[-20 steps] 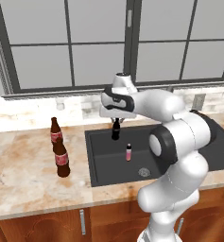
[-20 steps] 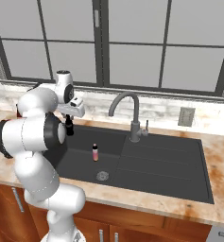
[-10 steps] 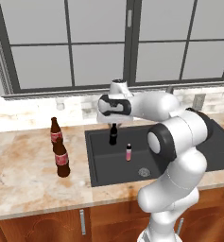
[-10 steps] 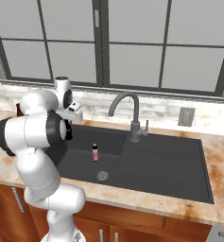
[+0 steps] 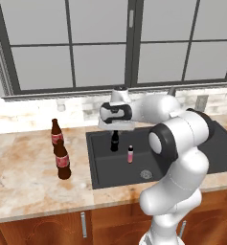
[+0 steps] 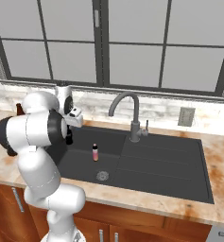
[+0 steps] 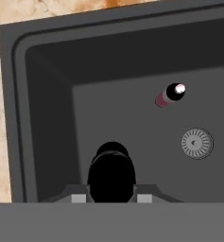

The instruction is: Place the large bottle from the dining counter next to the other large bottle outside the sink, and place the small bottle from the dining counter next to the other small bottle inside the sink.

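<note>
My gripper [image 5: 115, 132] hangs over the back left part of the dark sink [image 5: 105, 178], shut on the neck of the small black bottle [image 5: 115, 142]. That bottle hangs upright above the basin floor. From the hand view its black top [image 7: 111, 172] sits between my two fingertips [image 7: 78, 198]. The small pink bottle [image 5: 130, 154] stands upright a short way to its right, also seen from above [image 7: 169, 94] and in the right base view [image 6: 95, 152]. Two large brown bottles with red labels [image 5: 57, 134] [image 5: 62, 161] stand close together on the marble counter left of the sink.
A round drain [image 7: 197, 142] lies in the sink floor just past the pink bottle. A curved grey faucet [image 6: 129, 115] rises behind the sink's middle. The sink's left wall [image 7: 19, 118] is near the black bottle. Windows run along the back wall.
My gripper has come down with the small black bottle, but the bottle is still above the basin floor. The pink bottle and both brown bottles have stayed put.
</note>
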